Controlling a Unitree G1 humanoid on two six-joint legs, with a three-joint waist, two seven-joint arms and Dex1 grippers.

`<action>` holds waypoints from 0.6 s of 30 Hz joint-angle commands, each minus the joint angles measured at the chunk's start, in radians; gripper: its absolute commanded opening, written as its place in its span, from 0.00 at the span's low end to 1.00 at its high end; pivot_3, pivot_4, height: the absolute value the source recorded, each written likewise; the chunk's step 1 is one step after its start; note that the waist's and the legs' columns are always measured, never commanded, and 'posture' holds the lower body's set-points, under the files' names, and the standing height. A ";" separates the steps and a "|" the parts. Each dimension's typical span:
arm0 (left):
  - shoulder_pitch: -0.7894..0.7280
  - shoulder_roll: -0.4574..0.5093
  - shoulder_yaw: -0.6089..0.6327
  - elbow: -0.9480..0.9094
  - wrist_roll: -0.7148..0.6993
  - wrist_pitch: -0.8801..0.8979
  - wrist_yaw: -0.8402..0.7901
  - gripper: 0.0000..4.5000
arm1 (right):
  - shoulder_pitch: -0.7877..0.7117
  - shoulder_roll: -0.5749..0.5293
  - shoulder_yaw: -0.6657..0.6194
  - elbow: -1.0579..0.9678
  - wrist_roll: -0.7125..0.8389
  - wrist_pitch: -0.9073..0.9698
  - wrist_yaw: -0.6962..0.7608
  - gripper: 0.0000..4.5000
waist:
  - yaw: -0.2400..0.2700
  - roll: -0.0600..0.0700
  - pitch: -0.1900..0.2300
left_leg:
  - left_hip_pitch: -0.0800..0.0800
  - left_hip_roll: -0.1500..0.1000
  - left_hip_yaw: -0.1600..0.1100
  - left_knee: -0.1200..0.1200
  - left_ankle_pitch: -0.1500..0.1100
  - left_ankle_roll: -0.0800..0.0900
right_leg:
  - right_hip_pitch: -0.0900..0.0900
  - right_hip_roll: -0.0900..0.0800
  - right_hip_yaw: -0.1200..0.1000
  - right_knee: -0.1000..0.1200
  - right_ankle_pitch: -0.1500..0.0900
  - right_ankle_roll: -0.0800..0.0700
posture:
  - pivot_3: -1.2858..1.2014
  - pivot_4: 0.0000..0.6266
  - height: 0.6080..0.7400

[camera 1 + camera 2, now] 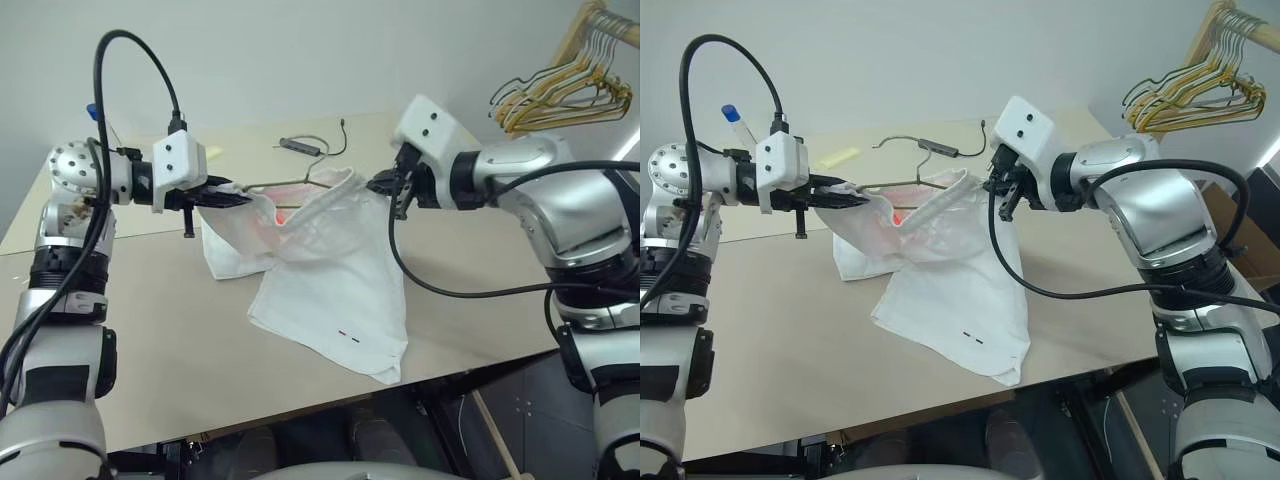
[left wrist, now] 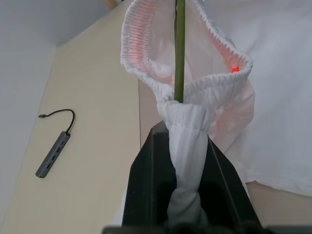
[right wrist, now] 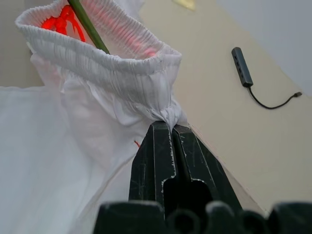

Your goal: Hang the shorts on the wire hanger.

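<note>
Left gripper (image 1: 235, 197) pinches one end of the shorts' (image 1: 335, 290) waistband, right gripper (image 1: 383, 184) the other; waistband held up, open, hanger (image 2: 179, 53) wire inside; legs trail to the table's (image 1: 170, 340) near edge.

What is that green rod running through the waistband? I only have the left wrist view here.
Observer: It is the wire hanger, seen lengthwise; the head views show its hook past the shorts, above the table.
Operator: Is the right pincer holding anything?
Observer: Yes, the right pincer is shut on the far end of the waistband, opposite the left pincer.
Operator: Are the shorts off the table?
Observer: Only the waistband is lifted; the legs lie on the table, one hem at its near edge.
</note>
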 commanded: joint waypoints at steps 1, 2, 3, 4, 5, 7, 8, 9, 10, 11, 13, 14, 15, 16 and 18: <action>-0.003 0.015 0.042 -0.044 -0.032 -0.008 0.008 0.01 | 0.007 -0.006 -0.001 -0.014 -0.054 -0.117 0.021 0.01 | 0.000 0.000 0.000 | 0.000 0.000 0.000 0.000 0.000 0.000 | 0.000 0.000 0.000 -0.001 0.000 0.000 | 0.50 0.00 1.00; 0.000 0.014 0.050 -0.047 -0.043 0.001 0.008 0.01 | 0.015 -0.011 0.005 -0.014 -0.072 -0.151 0.028 0.01 | 0.000 0.000 0.000 | 0.000 0.000 0.000 0.000 0.000 0.000 | 0.000 0.000 0.000 -0.002 0.000 0.000 | 0.50 0.00 1.00; 0.002 0.012 0.055 -0.051 -0.050 0.009 0.007 0.01 | 0.020 -0.014 0.008 -0.013 -0.085 -0.176 0.036 0.01 | 0.000 0.000 0.000 | 0.001 0.000 0.000 0.000 0.000 0.000 | 0.000 0.000 0.000 -0.002 0.000 0.000 | 0.50 0.00 1.00; 0.004 0.011 0.060 -0.055 -0.055 0.014 0.006 0.01 | 0.023 -0.013 0.007 -0.009 -0.089 -0.174 0.043 0.01 | 0.000 0.000 0.000 | 0.001 0.000 0.000 0.000 0.000 0.000 | 0.000 0.000 0.000 -0.001 0.000 0.000 | 0.50 0.00 1.00; 0.007 0.012 0.062 -0.058 -0.055 0.014 0.006 0.01 | 0.026 -0.011 0.001 -0.004 -0.087 -0.169 0.053 0.11 | 0.000 0.000 0.000 | 0.001 0.000 0.000 0.000 0.000 0.000 | 0.000 0.000 0.000 -0.001 0.000 0.000 | 0.50 0.00 1.00; 0.011 0.015 0.060 -0.057 -0.047 0.010 0.012 0.01 | 0.040 -0.013 -0.012 -0.006 -0.075 -0.173 0.083 0.23 | 0.000 0.000 0.000 | 0.001 0.000 0.000 0.000 0.000 0.000 | 0.000 0.000 0.000 0.000 0.000 0.000 | 0.50 0.00 1.00; 0.013 0.016 0.059 -0.055 -0.045 0.007 0.012 0.01 | 0.054 -0.021 -0.012 -0.014 -0.074 -0.194 0.104 0.29 | 0.000 0.000 0.000 | 0.001 0.000 0.000 0.000 0.000 0.000 | 0.001 0.000 0.000 0.000 0.000 0.000 | 0.50 0.00 1.00; 0.014 0.017 0.058 -0.054 -0.043 0.005 0.012 0.01 | 0.064 -0.022 -0.014 -0.018 -0.075 -0.204 0.114 0.37 | 0.000 0.000 0.000 | 0.002 0.000 0.000 0.000 0.000 0.000 | 0.001 0.000 0.000 -0.001 0.000 0.000 | 0.50 0.00 1.00; 0.014 0.016 0.057 -0.054 -0.043 0.005 0.011 0.01 | 0.068 -0.016 -0.012 -0.007 -0.082 -0.204 0.109 0.44 | 0.000 0.000 0.000 | 0.002 0.000 0.000 0.000 0.000 0.000 | 0.001 0.000 0.000 -0.001 0.000 0.000 | 0.50 0.00 1.00; 0.015 0.016 0.056 -0.055 -0.044 0.007 0.009 0.01 | 0.071 -0.009 -0.007 0.009 -0.098 -0.209 0.100 0.49 | 0.000 0.000 0.000 | 0.001 0.000 0.000 0.000 0.000 0.000 | 0.001 0.000 0.000 -0.001 0.000 0.000 | 0.50 0.00 1.00; 0.015 0.015 0.054 -0.057 -0.047 0.006 0.002 0.01 | 0.077 -0.001 -0.005 0.035 -0.114 -0.218 0.095 0.49 | -0.001 0.000 0.000 | 0.001 0.000 0.000 0.000 0.000 0.000 | 0.001 0.000 0.000 -0.001 0.000 0.000 | 0.50 0.00 1.00; 0.016 0.013 0.054 -0.058 -0.048 0.005 0.001 0.01 | 0.080 0.003 -0.009 0.039 -0.113 -0.221 0.100 0.49 | -0.001 0.000 0.000 | 0.002 0.000 0.000 0.000 0.000 0.000 | 0.001 0.000 0.000 -0.001 0.000 0.000 | 0.50 0.00 1.00; 0.016 0.012 0.052 -0.058 -0.048 0.005 0.001 0.01 | 0.081 0.008 -0.016 0.043 -0.110 -0.219 0.102 0.49 | -0.001 0.000 0.000 | 0.002 0.000 0.000 0.000 0.000 0.000 | 0.001 0.000 0.000 -0.001 0.000 0.000 | 0.50 0.00 1.00; 0.015 0.012 0.047 -0.056 -0.041 0.002 0.001 0.01 | 0.082 0.010 -0.018 0.046 -0.111 -0.220 0.103 0.49 | -0.001 0.000 0.000 | 0.002 0.000 0.000 0.000 0.000 0.000 | 0.001 0.000 0.000 0.000 0.000 0.000 | 0.50 0.00 1.00; 0.015 0.012 0.041 -0.051 -0.029 -0.006 0.004 0.01 | 0.081 0.017 -0.027 0.054 -0.114 -0.217 0.098 0.49 | -0.002 0.000 0.000 | 0.002 0.000 0.000 0.000 0.000 0.000 | 0.001 0.001 0.000 0.000 0.000 0.000 | 0.50 0.00 1.00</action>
